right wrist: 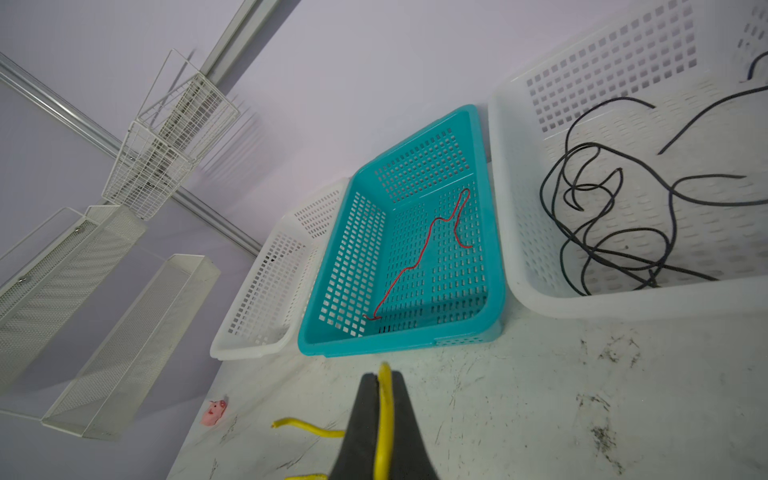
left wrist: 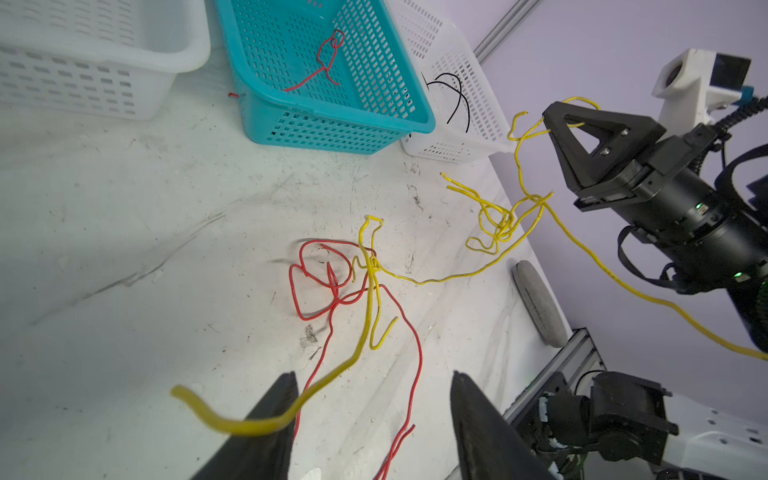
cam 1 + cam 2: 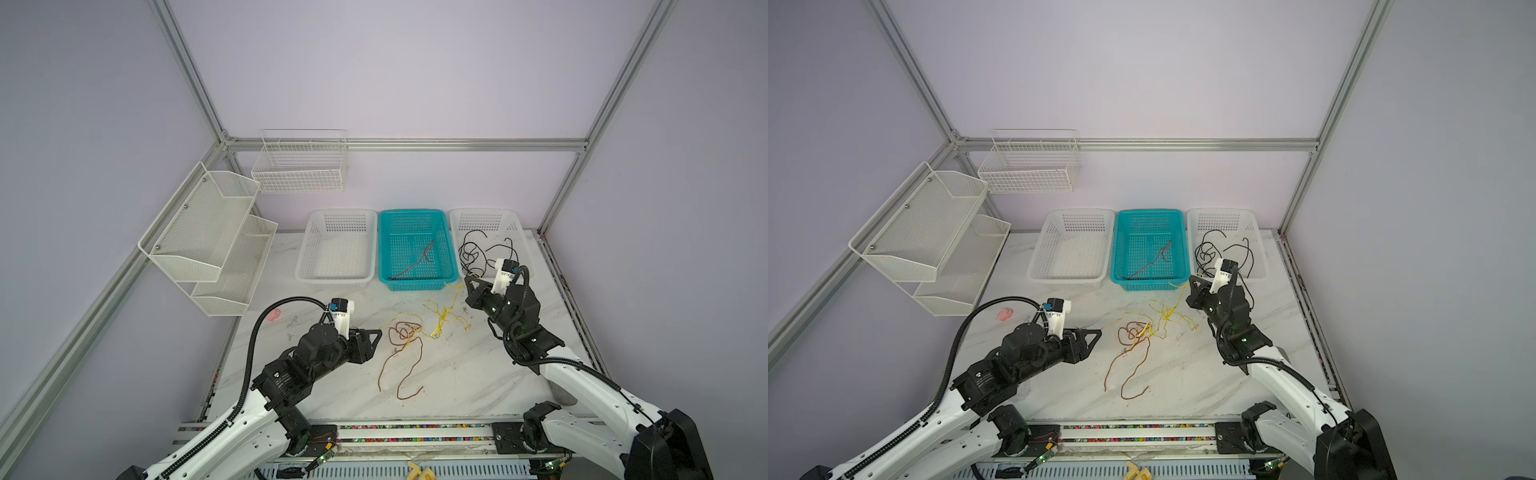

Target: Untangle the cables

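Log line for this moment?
left gripper: open | right gripper: shut on yellow cable | red cable: tangled with yellow

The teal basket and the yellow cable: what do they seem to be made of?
Teal basket: probably moulded plastic, smooth with a slight sheen. It is one uniform colour, and its walls and floor are pierced by regular slots.
Yellow cable: likely wire in plastic insulation with a smooth surface. It holds kinks and bends, which suggests a metal core, though no core shows.

Tangled yellow cables [image 3: 445,315] overlap brown cables [image 3: 402,334] on table [image 3: 478,374].
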Robot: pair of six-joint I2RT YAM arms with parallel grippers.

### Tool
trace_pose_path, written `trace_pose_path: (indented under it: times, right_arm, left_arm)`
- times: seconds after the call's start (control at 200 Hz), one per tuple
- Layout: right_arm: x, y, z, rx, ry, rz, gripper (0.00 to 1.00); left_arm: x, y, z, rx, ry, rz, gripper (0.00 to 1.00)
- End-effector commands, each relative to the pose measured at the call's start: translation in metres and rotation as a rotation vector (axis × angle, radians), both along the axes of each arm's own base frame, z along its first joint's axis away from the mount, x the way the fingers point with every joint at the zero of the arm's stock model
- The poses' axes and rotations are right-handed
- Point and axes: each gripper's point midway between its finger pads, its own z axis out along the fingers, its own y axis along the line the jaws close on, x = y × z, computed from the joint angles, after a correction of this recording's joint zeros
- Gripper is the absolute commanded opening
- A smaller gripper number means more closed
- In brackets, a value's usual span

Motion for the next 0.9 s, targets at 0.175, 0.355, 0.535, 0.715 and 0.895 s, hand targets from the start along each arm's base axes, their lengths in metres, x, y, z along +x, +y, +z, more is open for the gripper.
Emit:
trace_pose_path:
  times: [0.175, 0.355, 0.535, 0.715, 0.895]
  right_arm:
    - [-0.014, 0.018, 0.064, 0.123, -0.12, 0.099, 0.0]
    - [-0.03, 0.041, 0.084, 0.179, -0.157, 0.263, 0.0]
    - [-0.032, 0.037, 0.083, 0.154, -0.157, 0.249, 0.0]
    - [-0.034, 0.036, 0.077, 0.12, -0.154, 0.252, 0.0]
    - [-0.046, 0.046, 0.086, 0.149, -0.207, 0.337, 0.0]
  left_arm:
    - [-0.009, -0.023, 0.01, -0.066, -0.058, -0.141, 0.96]
    - [-0.018, -0.032, 0.03, -0.142, -0.12, -0.213, 1.0]
    - [-0.013, -0.012, 0.043, -0.154, -0.144, -0.105, 1.0]
    - [-0.012, 0.001, 0.052, -0.109, -0.124, -0.041, 1.0]
    - [-0.014, -0.008, 0.055, -0.119, -0.135, -0.096, 0.99]
